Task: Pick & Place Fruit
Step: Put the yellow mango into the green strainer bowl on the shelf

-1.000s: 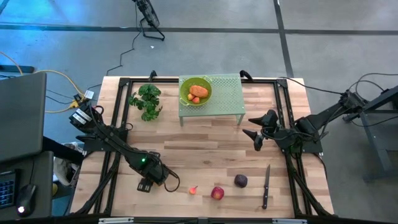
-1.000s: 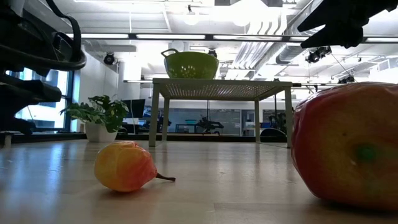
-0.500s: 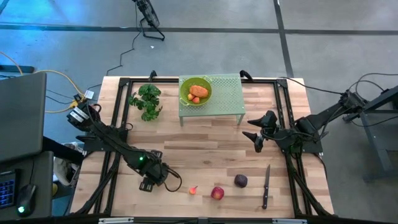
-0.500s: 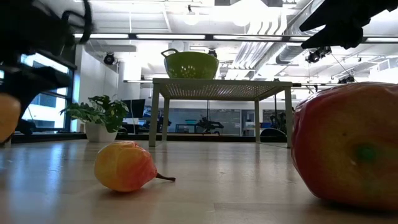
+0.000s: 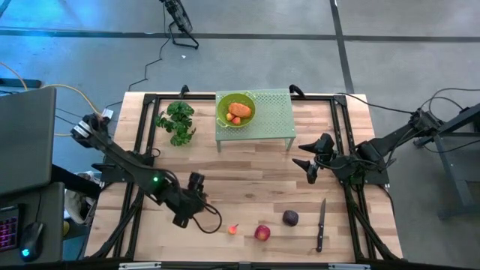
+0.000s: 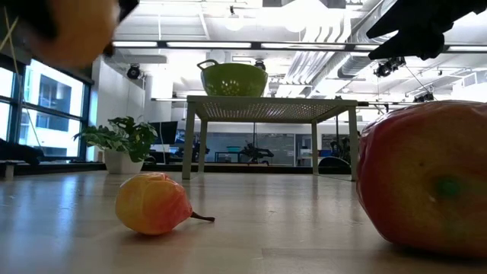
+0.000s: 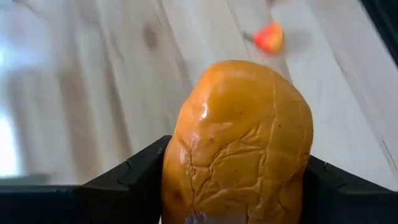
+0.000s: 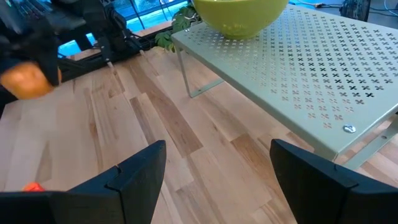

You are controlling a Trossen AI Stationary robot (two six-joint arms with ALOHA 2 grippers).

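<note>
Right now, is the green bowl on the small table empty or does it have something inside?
Not empty. The high view shows orange fruit pieces lying inside the green bowl on the small table.

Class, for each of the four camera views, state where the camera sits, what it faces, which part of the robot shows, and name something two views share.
High: above, looking straight down on the table and both arms.
Low: at tabletop height, facing the apple; arm parts overhead.
Left wrist: on the left arm; the left hand grips an orange fruit.
Right wrist: on the right arm; the open right hand faces the perforated stand.
Shared: the green bowl shows in high, low and right wrist views.
</note>
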